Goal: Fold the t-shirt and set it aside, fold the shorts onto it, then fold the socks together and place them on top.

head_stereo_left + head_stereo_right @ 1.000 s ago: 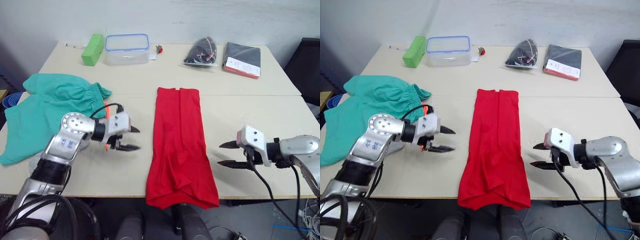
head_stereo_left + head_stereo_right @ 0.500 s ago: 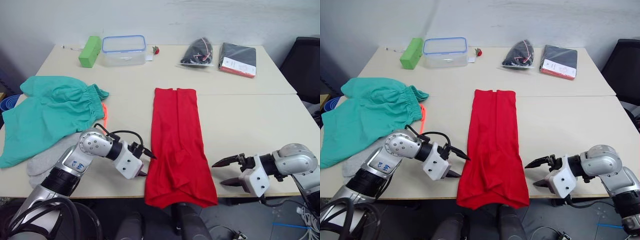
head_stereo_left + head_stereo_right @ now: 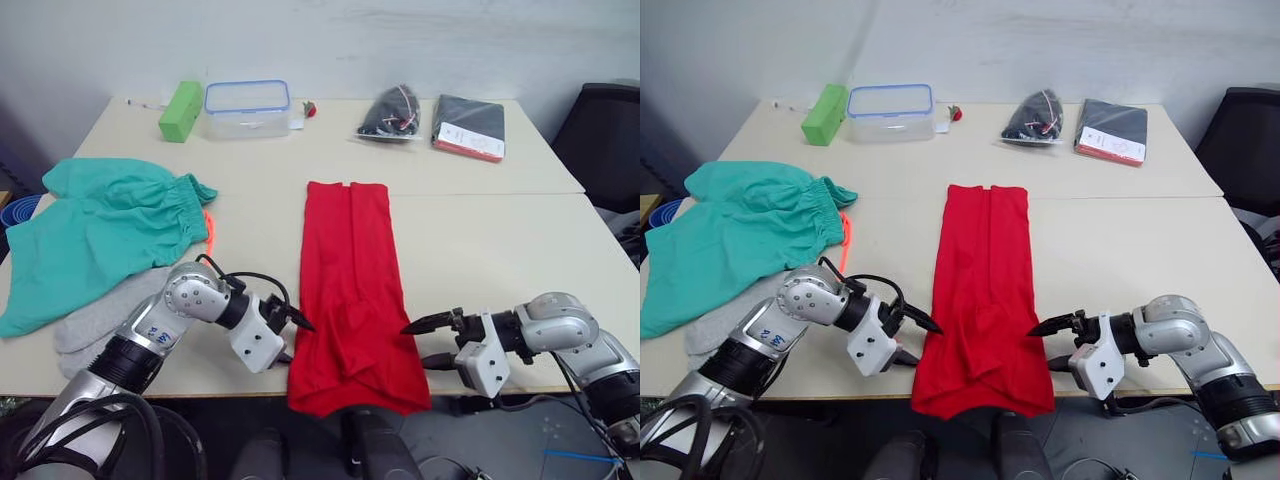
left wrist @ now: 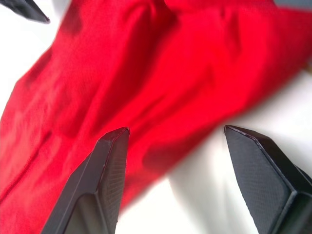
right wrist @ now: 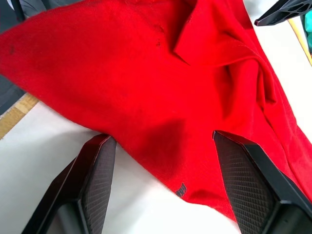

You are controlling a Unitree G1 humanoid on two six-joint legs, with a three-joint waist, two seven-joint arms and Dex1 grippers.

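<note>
The red t-shirt [image 3: 352, 285] lies folded into a long narrow strip down the middle of the table, its near end drooping over the front edge. My left gripper [image 3: 298, 342] is open at the strip's near left edge, with red cloth between its fingers [image 4: 105, 185]. At the near right edge, my right gripper [image 3: 413, 347] is open too, its fingers [image 5: 243, 180] straddling the hem. The teal shorts [image 3: 100, 235] lie spread at the far left. The grey socks [image 3: 95, 320] lie partly under the shorts, behind my left arm.
Along the back stand a green box [image 3: 181, 97], a clear container with a blue lid [image 3: 247, 101], a black bag [image 3: 393, 108] and a black packet [image 3: 468, 126]. A black chair [image 3: 600, 130] is off the table's right side.
Both grippers have dropped to the table near the front edge and closed in on the t-shirt's near end from either side. The head camera has shifted slightly.
</note>
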